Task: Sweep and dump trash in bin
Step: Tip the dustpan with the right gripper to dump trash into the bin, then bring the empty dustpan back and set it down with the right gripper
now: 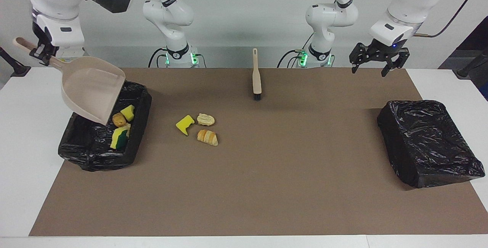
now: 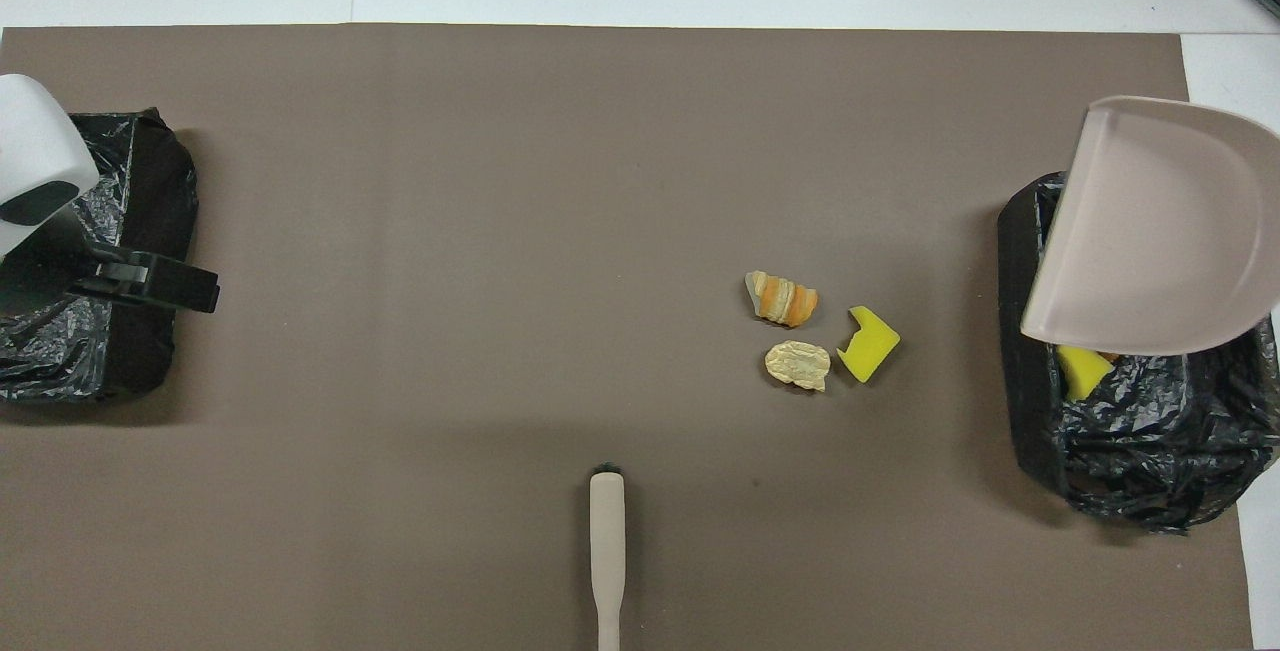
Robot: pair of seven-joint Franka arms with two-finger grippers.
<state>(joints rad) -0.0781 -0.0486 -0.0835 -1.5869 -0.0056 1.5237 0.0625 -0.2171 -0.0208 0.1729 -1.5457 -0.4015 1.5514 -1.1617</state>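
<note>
R gripper (image 1: 42,50) clamped on dustpan (image 1: 92,88) handle, tilted over bin (image 1: 100,152); 3 scraps (image 1: 198,127) on mat, toward R arm's end; L gripper (image 1: 375,62) apart, idle.

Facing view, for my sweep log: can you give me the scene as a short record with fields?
right gripper: shut on dustpan handle, pan tilted over bin
left gripper: open, holds nothing, waits in the air
trash in bin: four pieces
trash on mat: three pieces
brush: on mat, nearer the robots than the three pieces
second bin: at left arm's end
</note>
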